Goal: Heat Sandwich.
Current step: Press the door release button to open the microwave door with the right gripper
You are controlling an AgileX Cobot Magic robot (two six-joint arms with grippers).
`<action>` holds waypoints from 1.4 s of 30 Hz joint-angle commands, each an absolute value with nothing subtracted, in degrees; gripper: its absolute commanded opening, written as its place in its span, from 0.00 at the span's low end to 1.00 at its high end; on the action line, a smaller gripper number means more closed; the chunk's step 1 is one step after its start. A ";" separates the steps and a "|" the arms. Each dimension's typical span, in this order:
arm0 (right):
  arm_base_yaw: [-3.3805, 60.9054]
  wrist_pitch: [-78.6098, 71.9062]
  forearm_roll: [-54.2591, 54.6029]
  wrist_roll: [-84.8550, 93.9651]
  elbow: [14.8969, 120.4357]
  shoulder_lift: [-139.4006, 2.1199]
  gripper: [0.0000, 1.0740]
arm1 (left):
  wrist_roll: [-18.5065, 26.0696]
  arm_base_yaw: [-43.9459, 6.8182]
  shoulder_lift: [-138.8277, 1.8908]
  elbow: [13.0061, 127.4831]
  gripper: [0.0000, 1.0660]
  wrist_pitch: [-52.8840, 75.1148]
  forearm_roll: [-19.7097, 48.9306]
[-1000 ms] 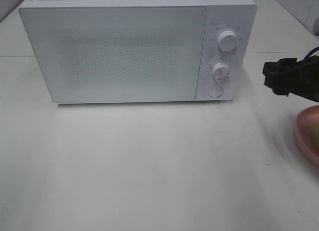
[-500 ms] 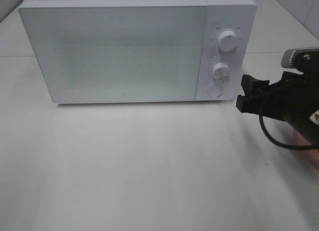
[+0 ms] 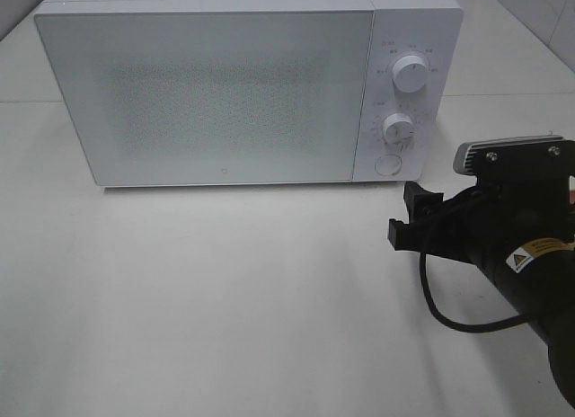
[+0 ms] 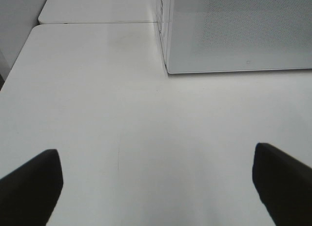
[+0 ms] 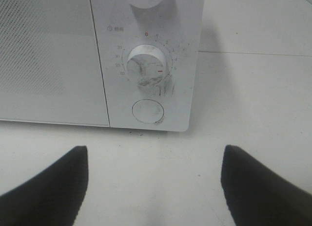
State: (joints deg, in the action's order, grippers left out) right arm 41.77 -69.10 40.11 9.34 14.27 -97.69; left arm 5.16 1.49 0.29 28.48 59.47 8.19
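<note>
Microwave [image 3: 250, 86] white, its speckled door [image 3: 207, 98] shut

The lower dial [image 5: 146, 65] on the microwave [image 5: 48, 55] has a printed scale. A red 0 stands at its top, small digits 1, 2, 3 run round one side, and 35, 30, 25, 20 run down the other. The knob carries a red dash. Above the scale is a small clock sign with two Chinese characters, too small to read. In the high view, the marks round the upper dial [image 3: 411, 74] are illegible. The right arm [image 3: 539, 291] bears a yellow label [image 3: 535, 253] with a warning triangle, and its print cannot be read.
</note>
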 commanded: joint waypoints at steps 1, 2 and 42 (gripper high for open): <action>42.28 -74.83 40.22 9.97 14.32 -97.86 0.69 | 4.81 1.55 1.78 28.30 0.94 59.30 8.31; 42.28 -74.60 40.22 9.74 14.32 -97.86 0.69 | 4.81 1.55 1.78 28.30 0.94 59.30 8.31; 42.28 -66.81 40.34 -83.59 14.32 -97.86 0.44 | 4.81 1.55 1.78 28.30 0.94 59.30 8.31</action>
State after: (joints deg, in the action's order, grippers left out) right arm 42.06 -67.32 40.51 -82.45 14.27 -97.86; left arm 5.16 1.49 0.34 28.48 59.47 8.19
